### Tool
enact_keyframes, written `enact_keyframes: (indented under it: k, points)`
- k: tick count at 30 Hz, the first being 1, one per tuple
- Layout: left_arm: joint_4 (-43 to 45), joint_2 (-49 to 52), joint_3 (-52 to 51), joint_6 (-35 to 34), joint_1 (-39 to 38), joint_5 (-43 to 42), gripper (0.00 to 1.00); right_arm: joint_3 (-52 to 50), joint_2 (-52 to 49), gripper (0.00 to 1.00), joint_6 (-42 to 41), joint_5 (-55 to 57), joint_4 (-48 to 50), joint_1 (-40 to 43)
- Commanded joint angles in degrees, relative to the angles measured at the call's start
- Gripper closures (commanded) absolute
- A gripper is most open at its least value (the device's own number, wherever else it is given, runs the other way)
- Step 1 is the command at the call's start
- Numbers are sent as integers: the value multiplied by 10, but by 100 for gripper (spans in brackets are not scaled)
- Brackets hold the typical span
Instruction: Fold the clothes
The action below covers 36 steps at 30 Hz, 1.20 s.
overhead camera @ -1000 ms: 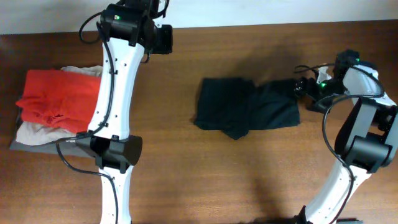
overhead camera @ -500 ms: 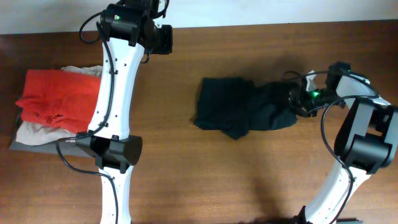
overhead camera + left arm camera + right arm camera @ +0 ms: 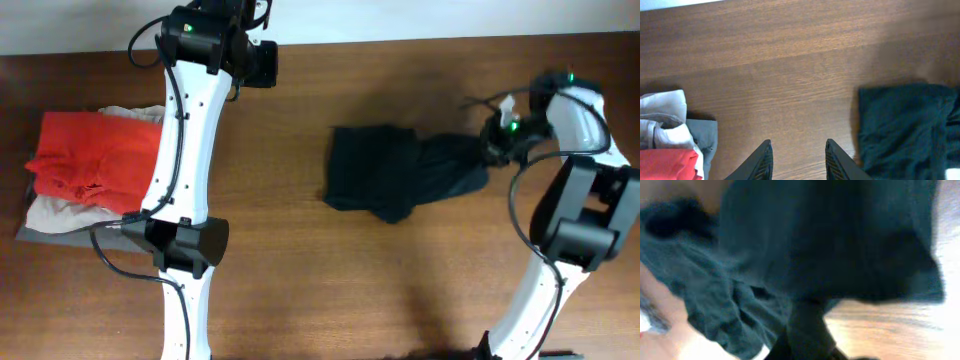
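The clothes (image 3: 385, 180), a dark crumpled garment, lie on the brown table right of centre. Their right end is bunched and raised at my right gripper (image 3: 492, 140), which is shut on that edge. In the right wrist view the dark fabric (image 3: 815, 240) fills most of the frame and hangs from the closed right gripper (image 3: 807, 311), blurred. My left gripper (image 3: 262, 62) hovers at the table's far edge, well left of the clothes. It is open with nothing between its fingers (image 3: 764, 157), over bare wood. The clothes (image 3: 905, 130) show at the right of that view.
A stack of folded garments sits at the table's left, red one (image 3: 90, 155) on top, beige and grey ones (image 3: 55, 215) beneath. Its corner (image 3: 670, 145) shows in the left wrist view. The left arm's white links (image 3: 185, 150) stretch over the table beside the stack.
My right gripper dipped onto the clothes' right edge, shut on it and drew it up and to the right. The whole garment slid slightly right. The left arm stayed put.
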<state>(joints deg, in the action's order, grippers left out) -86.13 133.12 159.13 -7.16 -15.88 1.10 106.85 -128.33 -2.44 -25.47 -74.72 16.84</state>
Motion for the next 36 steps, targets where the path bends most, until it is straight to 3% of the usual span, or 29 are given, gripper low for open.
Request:
enact_keyframes:
  k: [1, 7, 18, 23, 26, 28, 30, 36]
  points:
    - [2, -15, 4, 15, 14, 5, 66, 99, 6, 96, -28, 138, -53, -59]
    - [2, -50, 4, 15, 55, 4, 66, 157, 6, 96, -57, 249, -106, -193]
    - [1, -112, 4, 15, 115, 4, 65, 146, -1, 95, -58, 389, -58, -426]
    - [-4, -113, 4, 15, 114, 4, 65, 134, -27, 78, -53, 395, -41, -475]
    - [-5, -113, 4, 15, 115, 4, 65, 132, -43, 55, -45, 395, -43, -496]
    - [-5, -113, 4, 15, 114, 4, 65, 133, -43, 47, -45, 395, -43, -503]
    - [-5, -113, 4, 15, 114, 4, 65, 134, -36, 43, -48, 395, -47, -505]
    - [-6, -113, 4, 15, 115, 4, 65, 135, 5, 43, -71, 348, -61, -464]
